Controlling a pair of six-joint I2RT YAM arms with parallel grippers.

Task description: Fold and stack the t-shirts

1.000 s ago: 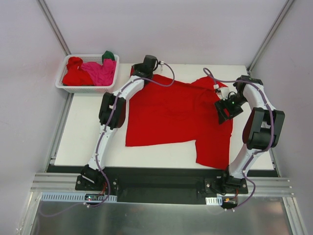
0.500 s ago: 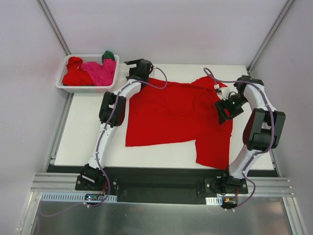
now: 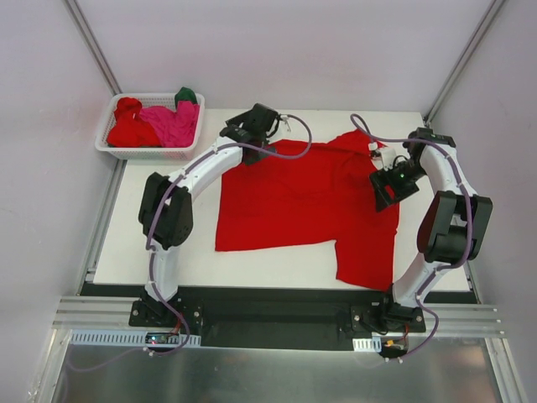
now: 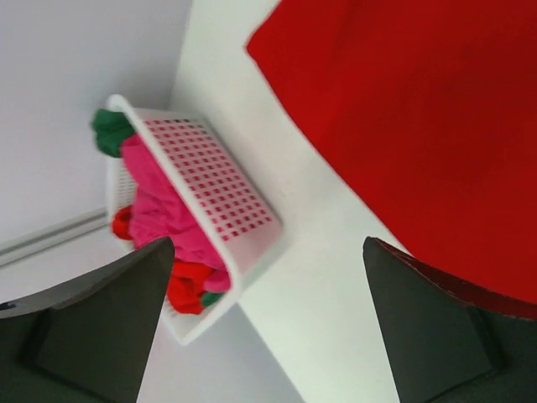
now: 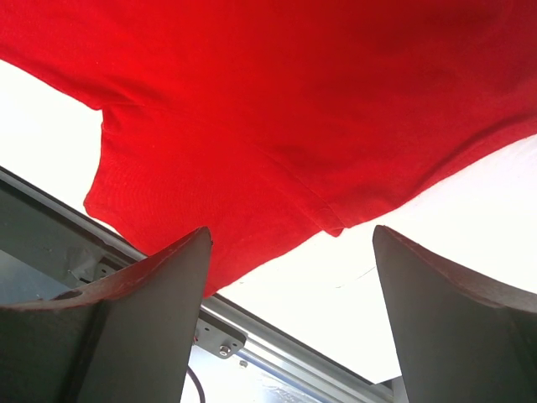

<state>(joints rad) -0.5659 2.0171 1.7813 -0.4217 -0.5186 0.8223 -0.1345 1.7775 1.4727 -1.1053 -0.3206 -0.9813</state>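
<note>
A bright red t-shirt [image 3: 302, 197] lies spread flat across the white table [image 3: 159, 227], one sleeve reaching the near edge. My left gripper [image 3: 245, 134] hovers by the shirt's far left corner, open, with nothing between its fingers; in the left wrist view the left gripper [image 4: 267, 245] frames bare table beside the red t-shirt [image 4: 419, 117]. My right gripper [image 3: 386, 189] stands open above the shirt's right side. The right wrist view shows the right gripper [image 5: 289, 233] over the red t-shirt's [image 5: 277, 101] hem, gripping nothing. More t-shirts, red [image 3: 127, 126], magenta [image 3: 172, 124] and green [image 3: 186, 95], fill the basket.
The white lattice basket [image 3: 147, 151] sits on the table's far left corner; the left wrist view shows the basket [image 4: 226, 201] close by. A metal rail [image 5: 252, 332] runs along the table's edge under the right gripper. Grey walls enclose the cell.
My left gripper has opened and let go of the shirt's far left corner. Its arm has swung, elbow out to the left. The right arm has stayed still.
</note>
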